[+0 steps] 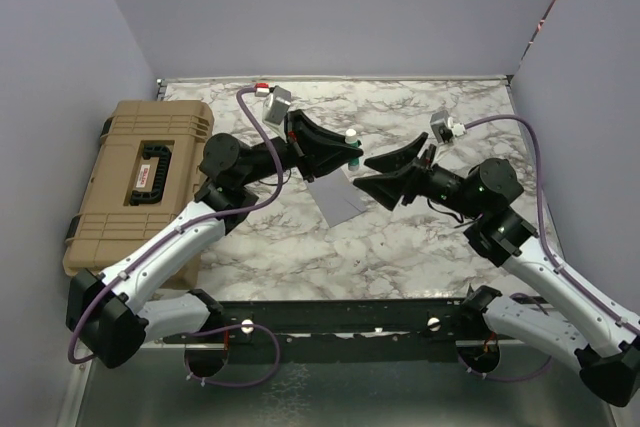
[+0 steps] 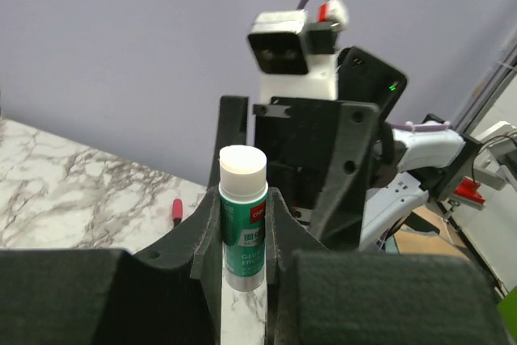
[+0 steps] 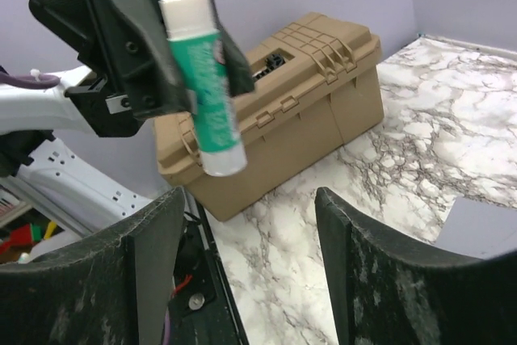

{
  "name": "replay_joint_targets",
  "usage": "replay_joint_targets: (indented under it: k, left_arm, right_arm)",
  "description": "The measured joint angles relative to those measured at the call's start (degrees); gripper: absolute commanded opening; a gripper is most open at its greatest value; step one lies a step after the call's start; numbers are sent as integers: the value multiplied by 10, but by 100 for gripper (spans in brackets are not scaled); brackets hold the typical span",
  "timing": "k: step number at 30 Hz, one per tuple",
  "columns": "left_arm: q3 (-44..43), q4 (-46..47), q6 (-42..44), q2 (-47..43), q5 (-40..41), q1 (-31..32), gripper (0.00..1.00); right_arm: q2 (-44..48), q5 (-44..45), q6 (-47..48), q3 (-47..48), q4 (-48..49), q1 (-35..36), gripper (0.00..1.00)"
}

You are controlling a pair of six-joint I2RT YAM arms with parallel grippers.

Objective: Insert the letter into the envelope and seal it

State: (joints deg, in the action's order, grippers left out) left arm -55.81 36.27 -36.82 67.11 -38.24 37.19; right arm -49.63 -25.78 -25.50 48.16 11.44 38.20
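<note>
Top external view: we note the left gripper (image 1: 348,152) raised over the middle of the marble table (image 1: 420,242), jaws closed on a green glue stick (image 1: 352,143) with its white end up. Right gripper (image 1: 366,173) faces it from the right, jaws spread wide with nothing between them, tips just beside the stick but apart from it. Envelope (image 1: 337,199) lies flat on the marble below the two grippers, light grey, nearer the left arm. We cannot make out the letter in any view. Tan hard case (image 1: 135,182) sits at the table's left edge. Left wrist view: stick (image 2: 242,224) stands upright, clamped on both sides by the fingers (image 2: 279,232). Right wrist view: stick (image 3: 202,86) hangs tilted in the left gripper (image 3: 174,78), above and ahead of the open right gripper (image 3: 250,264); a grey corner of the envelope (image 3: 485,228) shows at the right.
</note>
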Motion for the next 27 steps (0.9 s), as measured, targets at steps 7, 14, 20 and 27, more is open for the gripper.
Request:
replay_joint_targets:
  k: [7,14,20,27]
  left_arm:
    - [0,50,-71,-5,-9,0,0]
    - [1,94,-134,0,-8,0,0]
    - [5,108,-152,5,-7,0,0]
    - [10,113,-161,6,-7,0,0]
  right_arm:
    - [-24,-39,-76,-23,90,-13,43]
    - [-68,-122,-126,-23,173,-13,53]
    - [-67,-143,-139,-23,218,-13,60]
    - [-75,-142,-146,-12,229,-13,56]
